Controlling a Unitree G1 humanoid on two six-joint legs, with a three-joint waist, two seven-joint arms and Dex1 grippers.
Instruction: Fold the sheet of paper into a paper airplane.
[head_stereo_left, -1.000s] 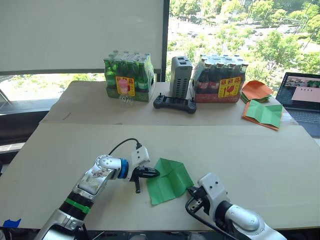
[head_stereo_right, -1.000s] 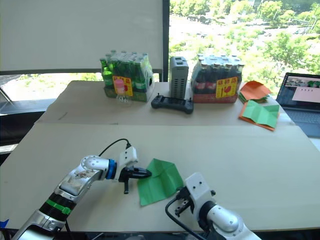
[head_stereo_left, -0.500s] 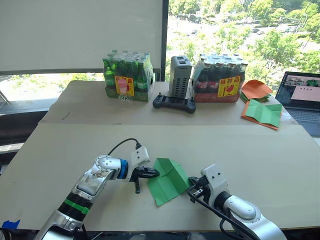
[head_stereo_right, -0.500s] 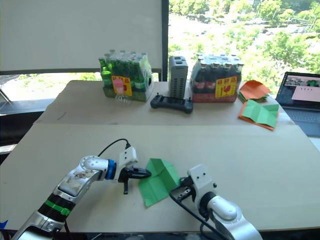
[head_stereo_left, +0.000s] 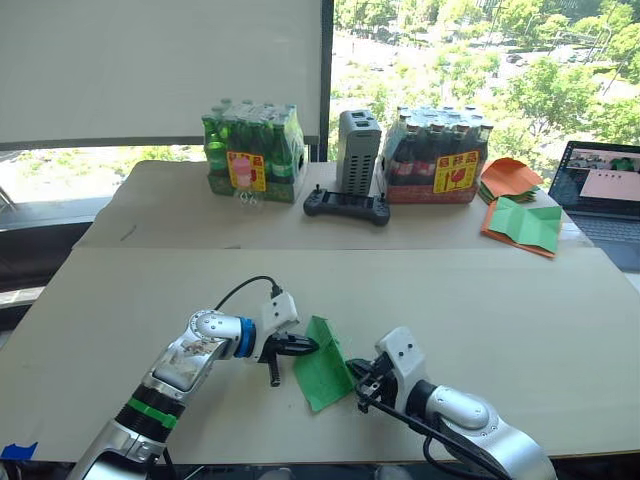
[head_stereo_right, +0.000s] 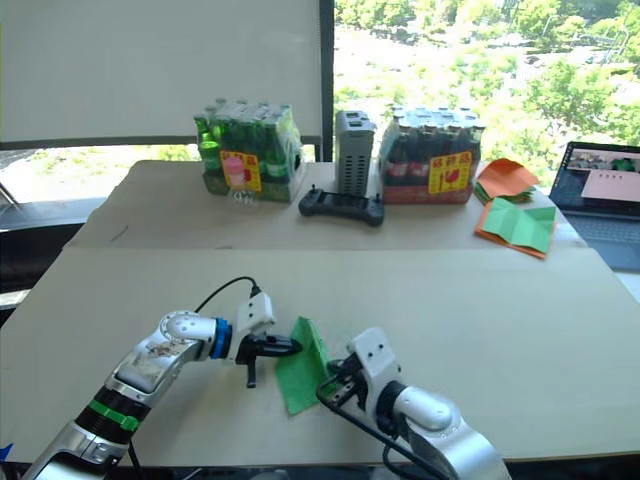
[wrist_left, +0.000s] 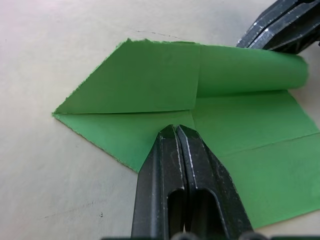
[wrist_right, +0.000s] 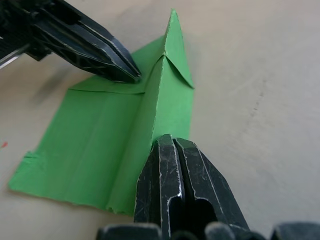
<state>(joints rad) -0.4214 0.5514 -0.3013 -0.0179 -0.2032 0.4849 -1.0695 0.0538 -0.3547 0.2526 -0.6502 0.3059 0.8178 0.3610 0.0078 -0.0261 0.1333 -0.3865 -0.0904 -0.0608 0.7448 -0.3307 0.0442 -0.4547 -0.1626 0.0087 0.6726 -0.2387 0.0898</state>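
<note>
The sheet of paper is bright green and creased, and lies on the near table between my two arms. Its right part is lifted and curls over toward the left. My left gripper is shut, its tip pressing down on the flat part of the sheet near the centre crease. My right gripper is shut, its tip pushing against the outside of the raised flap, just right of the sheet in the left eye view. The left fingers lie just left of the flap.
On the far table stand a pack of green bottles, a grey box, a black controller and a pack of dark bottles. At the far right lie orange papers, a green sheet with orange edges and a laptop.
My right gripper has moved left toward the left gripper, lifting the sheet's right part up and over. The left gripper has stayed pressed on the sheet.
</note>
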